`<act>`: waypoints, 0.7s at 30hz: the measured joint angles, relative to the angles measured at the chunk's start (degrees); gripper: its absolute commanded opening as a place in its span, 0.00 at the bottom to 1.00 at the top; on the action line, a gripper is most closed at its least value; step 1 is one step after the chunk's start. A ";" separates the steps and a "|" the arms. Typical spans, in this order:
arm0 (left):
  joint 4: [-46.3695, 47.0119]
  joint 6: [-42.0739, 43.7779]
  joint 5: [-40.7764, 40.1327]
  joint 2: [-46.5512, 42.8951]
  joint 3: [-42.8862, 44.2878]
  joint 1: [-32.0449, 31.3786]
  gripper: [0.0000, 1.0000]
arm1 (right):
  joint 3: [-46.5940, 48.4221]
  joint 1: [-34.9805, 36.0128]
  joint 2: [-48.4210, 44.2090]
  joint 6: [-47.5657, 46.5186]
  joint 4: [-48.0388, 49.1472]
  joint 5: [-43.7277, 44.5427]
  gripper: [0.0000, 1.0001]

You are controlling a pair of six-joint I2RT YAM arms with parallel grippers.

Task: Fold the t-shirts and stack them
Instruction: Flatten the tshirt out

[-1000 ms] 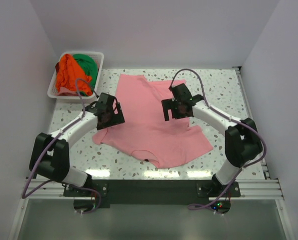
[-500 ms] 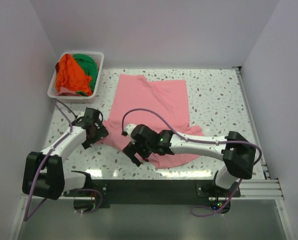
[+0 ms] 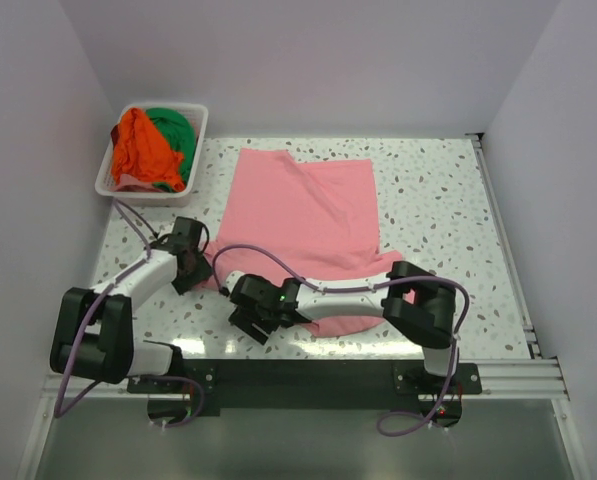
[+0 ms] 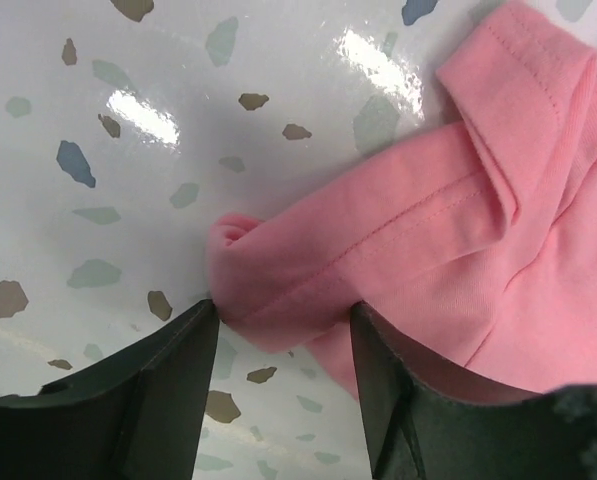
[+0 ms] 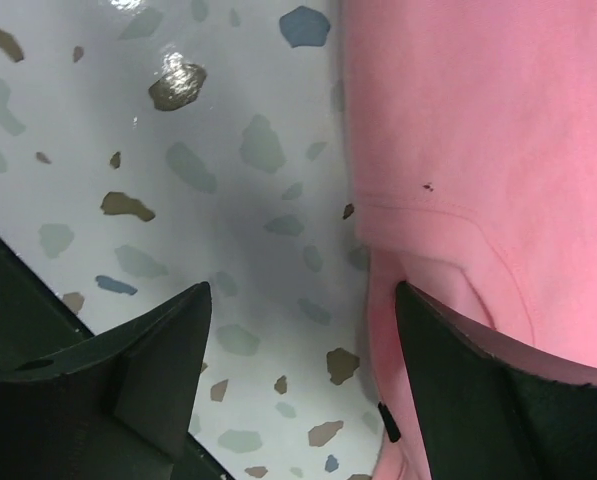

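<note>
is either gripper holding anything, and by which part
Nothing held yet: left gripper straddles the bunched sleeve hem of the pink t-shirt, jaws apart; right gripper open over its near edge.

Plain pink t-shirt [image 3: 308, 215] on a glossy white table [image 3: 433, 190] — flecked grey, brown and blue. Solid orange t-shirt [image 3: 138, 150] and solid green t-shirt [image 3: 175, 128] in a white basket [image 3: 201, 125].

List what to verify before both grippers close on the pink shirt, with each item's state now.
1. Left gripper straddles the pink cotton t-shirt's rolled sleeve hem: ok.
2. Right gripper straddles fabric: not ok, mostly bare speckled table between its jaws.
3. Both sets of jaws apart: ok.
4. Shirt's far half spread on table: ok.
5. White slotted plastic basket holding orange t-shirt and green t-shirt, clear of arms: ok.
</note>
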 measured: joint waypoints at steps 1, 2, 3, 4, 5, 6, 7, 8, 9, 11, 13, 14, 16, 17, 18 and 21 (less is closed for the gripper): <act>0.15 0.02 -0.33 0.35 0.17 0.00 0.52 | 0.17 -0.02 0.24 -0.02 -0.02 0.81 0.75; 0.37 0.20 -0.63 0.79 0.39 0.00 0.49 | 0.35 -0.02 0.44 -0.02 0.00 1.64 0.74; 0.55 0.37 -0.90 1.25 0.72 0.00 0.38 | 0.42 -0.02 0.55 -0.02 -0.02 2.21 0.68; 0.94 0.37 -1.07 1.60 0.94 0.02 0.28 | 0.44 -0.02 0.63 -0.04 -0.02 2.80 0.63; 1.57 0.39 -1.33 2.08 1.14 0.02 0.18 | 0.48 -0.02 0.68 -0.02 -0.04 3.48 0.59; 2.03 0.42 -1.55 2.54 1.40 0.02 0.00 | 0.55 -0.02 0.76 -0.07 -0.07 3.96 0.49; 2.56 0.37 -1.62 2.95 1.64 0.04 0.00 | 0.66 -0.02 0.90 -0.33 -0.13 4.48 0.45; 3.04 0.66 -1.55 3.30 1.90 0.04 0.00 | 0.85 -0.02 1.16 -0.24 -0.13 4.96 0.42; 3.34 0.85 -1.55 3.63 2.12 0.04 0.00 | 0.96 -0.02 1.42 -0.11 -0.09 5.25 0.33; 3.69 0.94 -1.53 3.89 2.34 0.02 0.00 | 1.01 -0.02 1.70 -0.13 -0.20 5.97 0.25; 3.78 0.96 -1.55 3.87 2.34 0.02 0.00 | 1.03 -0.02 1.86 -0.13 -0.15 6.49 0.13; 3.78 0.98 -1.55 3.80 2.34 0.02 0.00 | 1.03 -0.02 1.92 -0.20 -0.17 6.75 0.08; 3.78 1.11 -1.53 3.65 2.34 0.02 0.00 | 1.03 -0.02 1.92 -0.50 -0.17 7.30 0.00; 3.72 1.11 -1.46 3.48 2.34 0.04 0.00 | 1.03 -0.02 1.92 -0.48 -0.13 7.67 0.00; 3.61 1.11 -1.46 3.17 2.32 0.02 0.00 | 1.03 -0.04 1.95 -0.48 -0.11 7.82 0.00; 3.13 1.11 -1.46 1.49 2.32 0.02 0.00 | 1.03 -0.46 1.92 -0.44 -0.22 6.88 0.00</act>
